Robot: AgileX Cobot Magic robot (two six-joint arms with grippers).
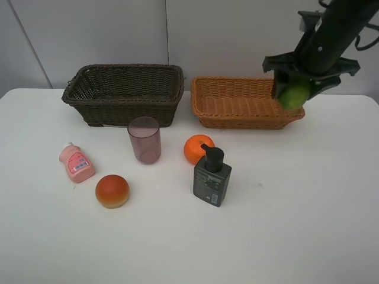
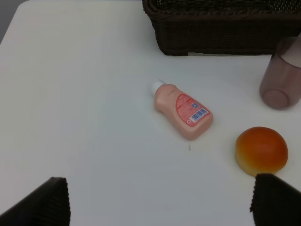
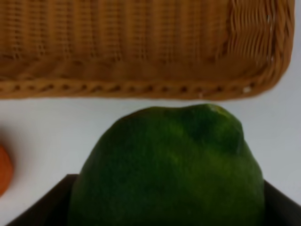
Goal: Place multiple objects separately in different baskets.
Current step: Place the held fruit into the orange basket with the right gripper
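My right gripper [image 1: 294,89] is shut on the green round fruit [image 1: 295,94], which hangs above the right end of the light orange-tan basket [image 1: 237,121]. In the right wrist view the fruit [image 3: 169,165] fills the foreground, with that basket [image 3: 141,87] beyond it. The dark brown basket [image 1: 127,113] stands to the left. On the table lie the pink bottle [image 1: 76,162], the red-orange bun [image 1: 112,190], the purple cup [image 1: 144,139], the orange [image 1: 195,148] and the dark pump bottle [image 1: 211,176]. My left gripper [image 2: 160,202] is open above the table, short of the pink bottle [image 2: 183,109] and the bun [image 2: 261,149].
A pale wall runs behind both baskets. The white table's front third [image 1: 189,248] is bare. In the left wrist view the cup [image 2: 281,77] stands just in front of the dark basket [image 2: 221,33]. A sliver of the orange [image 3: 3,169] shows in the right wrist view.
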